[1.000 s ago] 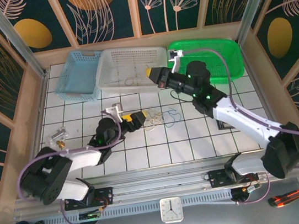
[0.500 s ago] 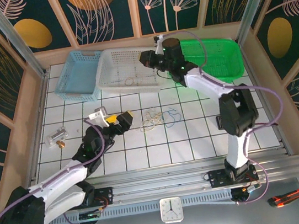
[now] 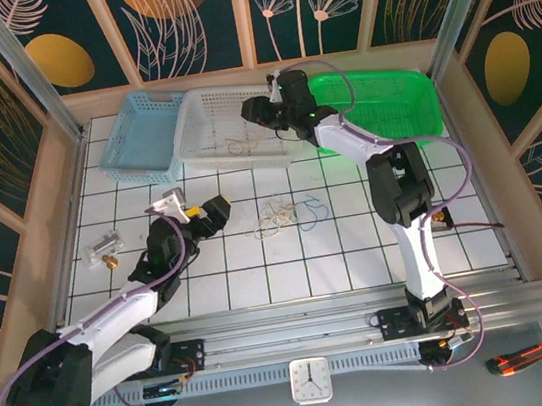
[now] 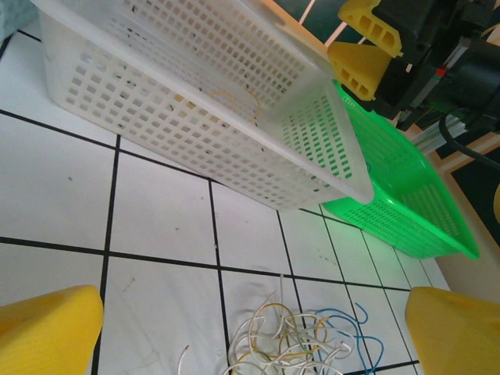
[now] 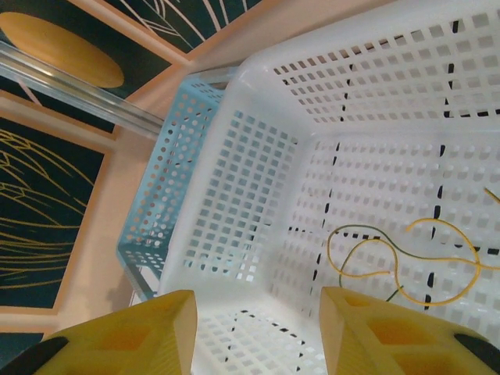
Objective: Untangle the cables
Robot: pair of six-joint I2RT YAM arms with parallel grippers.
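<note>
Both jaws spread: cables (image 4: pixel 289 344) lie ahead of left gripper (image 4: pixel 254 297), one yellow cable (image 5: pixel 406 258) in basket (image 5: pixel 258 180) beyond right gripper (image 5: pixel 258 312)

The pads (image 5: pixel 391 336) on my jaws are matt yellow plastic, finely ridged. The white basket (image 5: pixel 258 195) beneath is smooth, perforated plastic with slight sheen; cables (image 5: pixel 367 274) inside it look plastic-coated. The worktop (image 3: pixel 349 253) beside that basket is smooth white tile.

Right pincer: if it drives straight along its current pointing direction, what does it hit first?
Most likely the perforated far end wall of the white basket: the right pincer, part open, points more level than down. The yellow cable lies to one side of that line, though depth is hard to judge.
</note>
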